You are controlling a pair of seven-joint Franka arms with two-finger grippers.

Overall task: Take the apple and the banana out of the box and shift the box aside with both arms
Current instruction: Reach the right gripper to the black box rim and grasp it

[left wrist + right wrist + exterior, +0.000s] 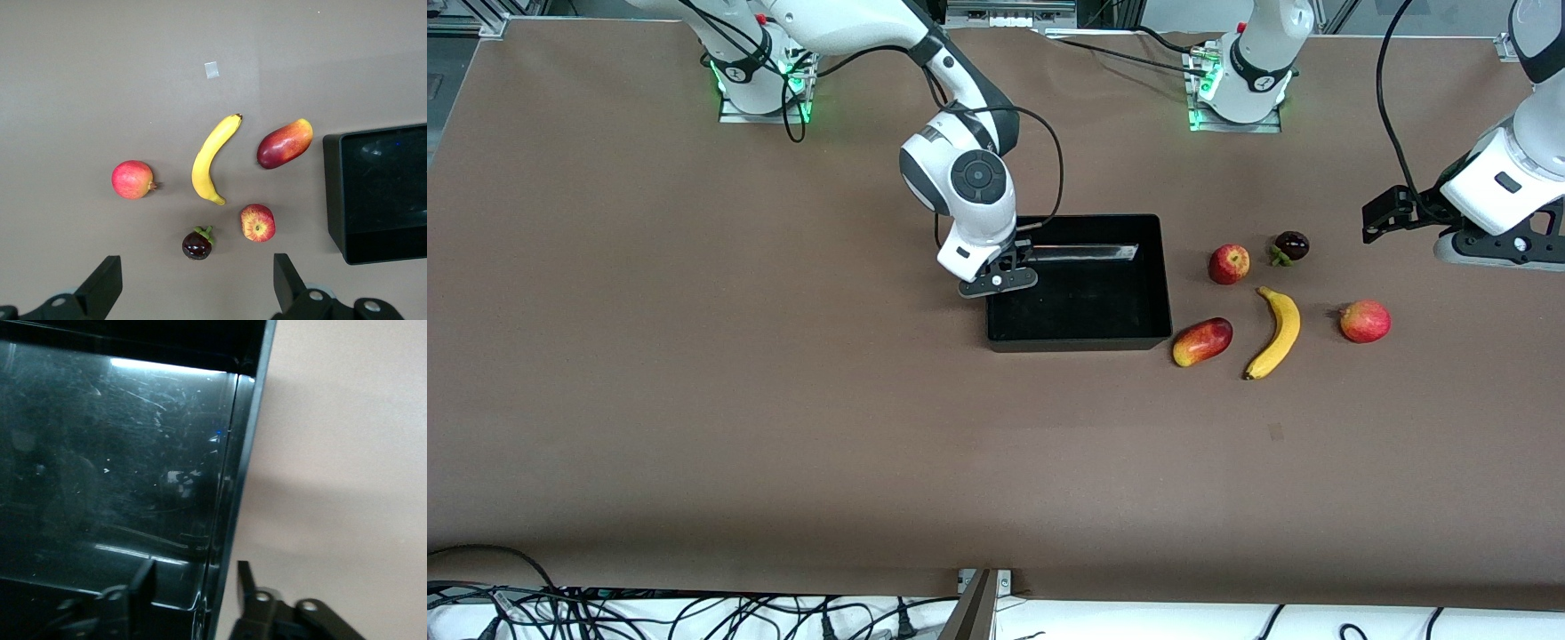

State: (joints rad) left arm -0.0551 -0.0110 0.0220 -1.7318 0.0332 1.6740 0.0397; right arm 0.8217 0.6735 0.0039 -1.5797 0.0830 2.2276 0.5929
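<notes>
On the brown table, the black bin sits beside the banana and apple. The right gripper straddles the bin's wall, fingers not clamped. The left gripper waits released above the fruits.

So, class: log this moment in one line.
right gripper: astride box wall, closing | left gripper: open, over fruits | banana: on table

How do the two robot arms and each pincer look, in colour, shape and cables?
Both arms are white, rounded shells with dark grey joint bands; black cables hang in loops along them. Their bases stand on metal plates lit by green lights. The right arm's wrist bears a grey round cap. The right pincer and the left pincer are black, each with two flat fingers.
</notes>
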